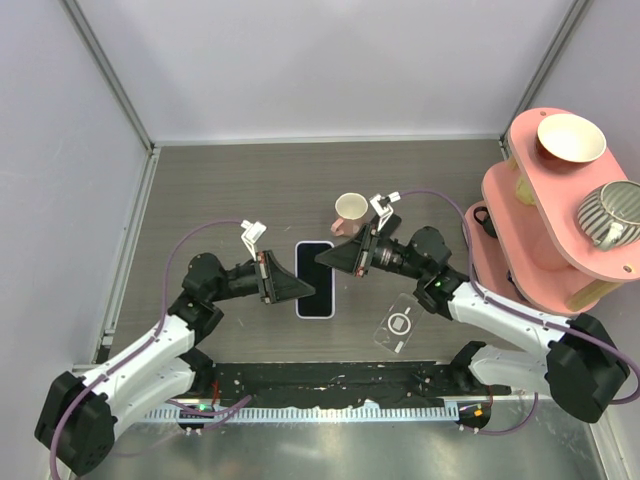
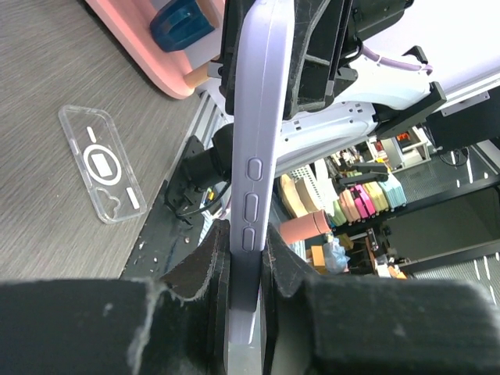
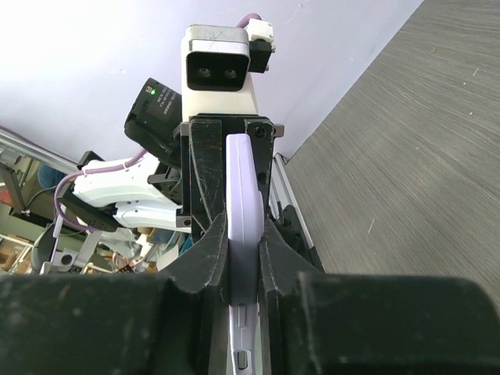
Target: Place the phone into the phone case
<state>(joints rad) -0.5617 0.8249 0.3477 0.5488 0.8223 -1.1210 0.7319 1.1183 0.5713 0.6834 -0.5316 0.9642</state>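
Phone (image 1: pixel 314 279) at the middle of the worktop (image 1: pixel 220 190), screen up in the top view, pinched from two sides at once. The left end effector (image 1: pixel 300 287) reaches in from 9 o'clock and is clamped on the left long edge. The right end effector (image 1: pixel 332 258) reaches in from 2 o'clock and is clamped near the upper right corner. In the left wrist view the lavender side rail with its three buttons stands squeezed between the padded fingers (image 2: pixel 205 269), with the other arm's pads gripping the far end (the right wrist view shows the same pinch from the opposite side). The handset seems to hang well above the wood-grain surface, though the top view does not settle that.

The phone case (image 1: pixel 398 324), clear with a white ring mark, lies flat on the worktop at 4 o'clock from the handset, apart from it; the handset is not yet in it.

A pink mug (image 1: pixel 349 211) stands upright at 1 o'clock, near the right arm's wrist. At 3 o'clock a pink rack (image 1: pixel 520 200) carries a cream bowl (image 1: pixel 571 138) on its top tier and a striped cup (image 1: pixel 612 212) beside it.
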